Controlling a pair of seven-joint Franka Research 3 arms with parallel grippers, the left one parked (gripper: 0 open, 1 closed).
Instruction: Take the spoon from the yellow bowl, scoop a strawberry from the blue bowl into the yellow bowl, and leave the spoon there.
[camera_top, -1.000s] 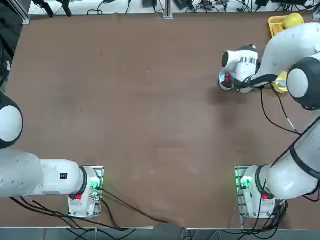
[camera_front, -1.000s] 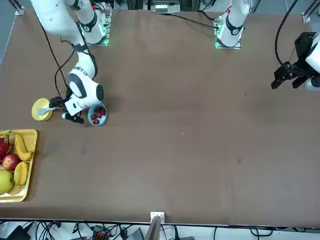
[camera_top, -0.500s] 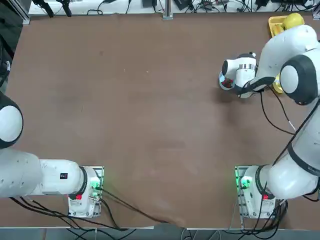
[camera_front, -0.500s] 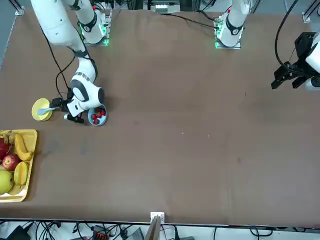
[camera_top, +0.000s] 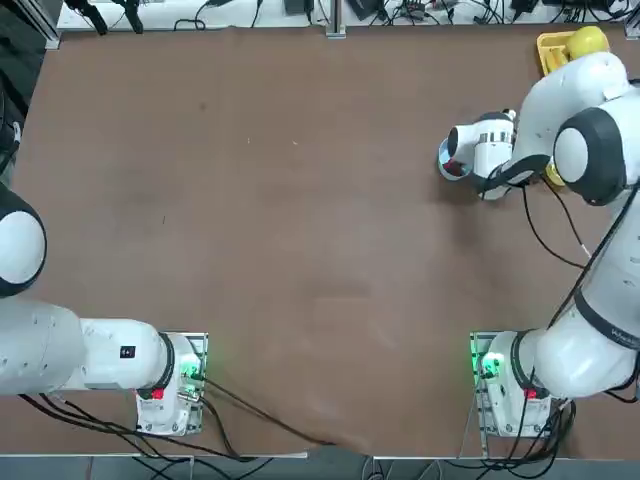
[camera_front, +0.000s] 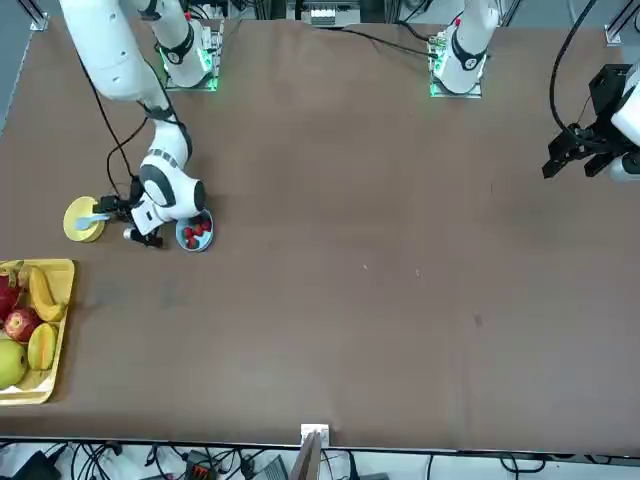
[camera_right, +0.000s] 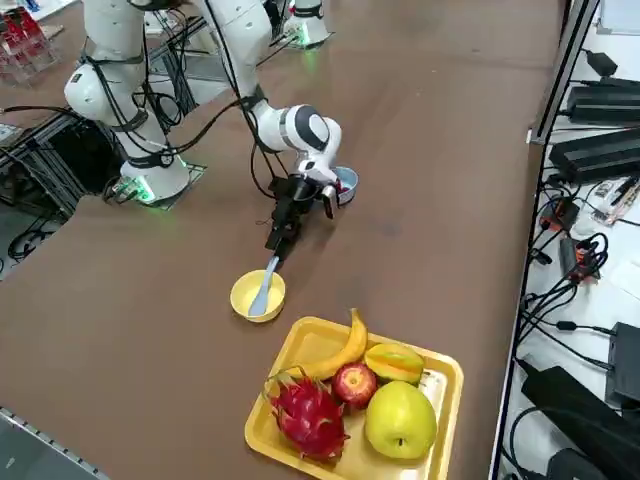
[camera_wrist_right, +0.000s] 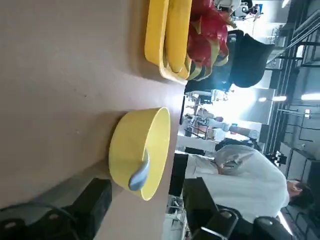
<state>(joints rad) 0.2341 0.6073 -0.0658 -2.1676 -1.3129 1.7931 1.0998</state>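
R gripper (camera_wrist_right: 147, 195) wide open, nr spoon (camera_wrist_right: 140, 175)

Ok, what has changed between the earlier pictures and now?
The right gripper has shifted slightly toward the robot's right, on the yellow bowl's side, and the arm's wrist a little back toward the base. Nothing was visibly taken hold of or let go; the fingers stand apart. The spoon stayed in the yellow bowl; the blue bowl stayed put.
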